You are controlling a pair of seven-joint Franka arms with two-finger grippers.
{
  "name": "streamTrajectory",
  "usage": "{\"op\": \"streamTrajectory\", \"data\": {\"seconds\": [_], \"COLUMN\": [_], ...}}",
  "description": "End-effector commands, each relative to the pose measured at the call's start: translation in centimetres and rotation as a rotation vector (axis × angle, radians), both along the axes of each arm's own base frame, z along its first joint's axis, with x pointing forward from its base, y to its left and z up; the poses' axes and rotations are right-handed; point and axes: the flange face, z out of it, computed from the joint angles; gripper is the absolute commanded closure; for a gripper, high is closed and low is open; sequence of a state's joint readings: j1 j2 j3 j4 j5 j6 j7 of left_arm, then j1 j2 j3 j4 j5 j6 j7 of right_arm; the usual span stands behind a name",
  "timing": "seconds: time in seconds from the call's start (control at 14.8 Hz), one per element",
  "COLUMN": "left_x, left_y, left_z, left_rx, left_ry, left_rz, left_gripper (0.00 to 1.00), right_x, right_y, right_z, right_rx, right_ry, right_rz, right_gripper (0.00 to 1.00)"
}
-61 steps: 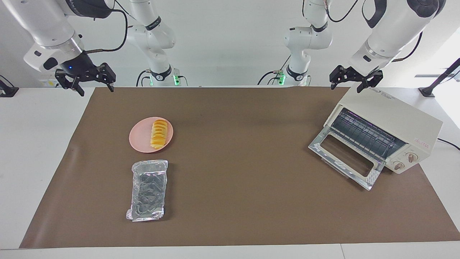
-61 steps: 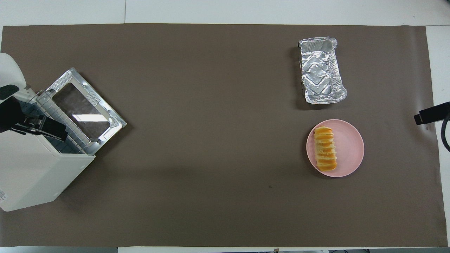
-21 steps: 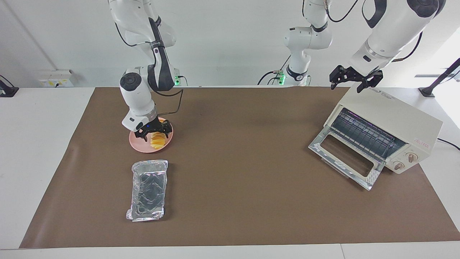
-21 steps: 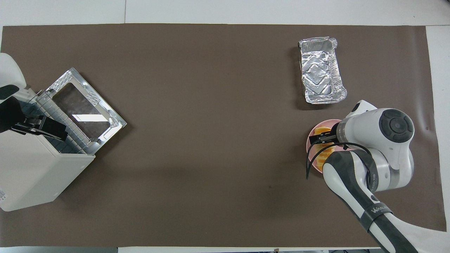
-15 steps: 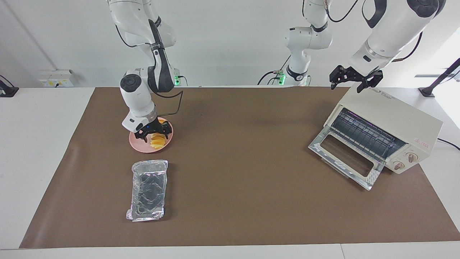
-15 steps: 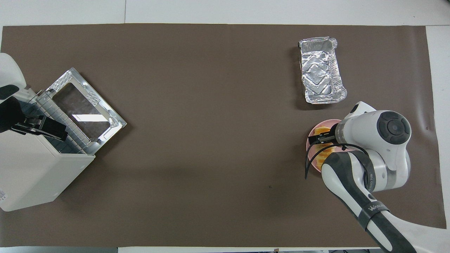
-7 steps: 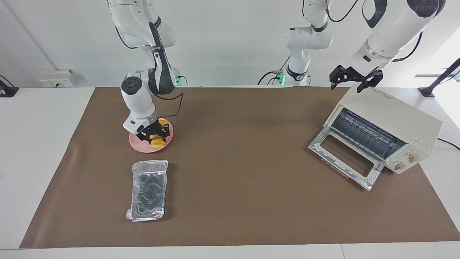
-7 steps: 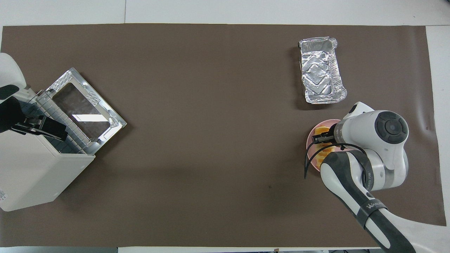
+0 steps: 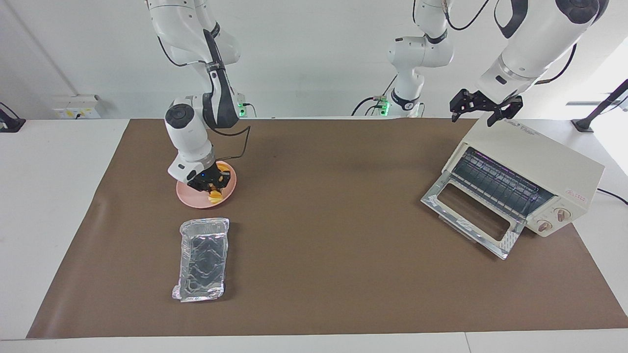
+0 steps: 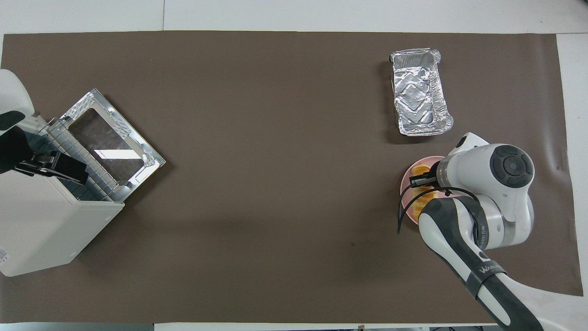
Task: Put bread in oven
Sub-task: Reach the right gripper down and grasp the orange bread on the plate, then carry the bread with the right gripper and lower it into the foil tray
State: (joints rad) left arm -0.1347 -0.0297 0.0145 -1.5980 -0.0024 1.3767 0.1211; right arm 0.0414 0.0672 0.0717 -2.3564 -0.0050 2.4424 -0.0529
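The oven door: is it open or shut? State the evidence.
Open. The oven has its glass door dropped flat onto the mat in front of it, leaving the wire rack inside exposed.

1. A round pink plate (image 9: 189, 197) sits on the brown mat (image 9: 324, 274) toward the right arm's end of the table.
2. A crinkled silver foil tray (image 9: 202, 260) lies at the plate's 6 o'clock in the facing view, farther from the robots, near it but apart.

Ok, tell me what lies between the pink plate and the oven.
Nothing: in both views only bare brown mat runs from the pink plate to the oven; its door hangs open.
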Motion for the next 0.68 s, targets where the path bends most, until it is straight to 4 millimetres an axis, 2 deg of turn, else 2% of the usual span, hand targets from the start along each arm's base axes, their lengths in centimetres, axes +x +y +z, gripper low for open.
{"op": "streamTrajectory", "data": {"seconds": [0.0,0.34,0.61], "left_x": [-0.3,-0.3,-0.3], "left_y": [0.3,0.3,0.3], "left_z": [0.5,0.5,0.5], "left_rx": [-0.010,-0.010,-0.010], "left_ry": [-0.014,-0.014,-0.014], "left_rz": [0.013,0.013,0.013], "left_gripper": [0.00,0.00,0.00], "right_x": [1.3,6.4,11.1], "right_y": [-0.3,-0.2,-0.9], "right_z": [2.1,10.2,14.4], "right_rx": [0.008,0.013,0.025], "right_ry": [0.029,0.042,-0.045], "right_rz": [0.007,0.002,0.000], "right_gripper": [1.00,1.00,1.00]}}
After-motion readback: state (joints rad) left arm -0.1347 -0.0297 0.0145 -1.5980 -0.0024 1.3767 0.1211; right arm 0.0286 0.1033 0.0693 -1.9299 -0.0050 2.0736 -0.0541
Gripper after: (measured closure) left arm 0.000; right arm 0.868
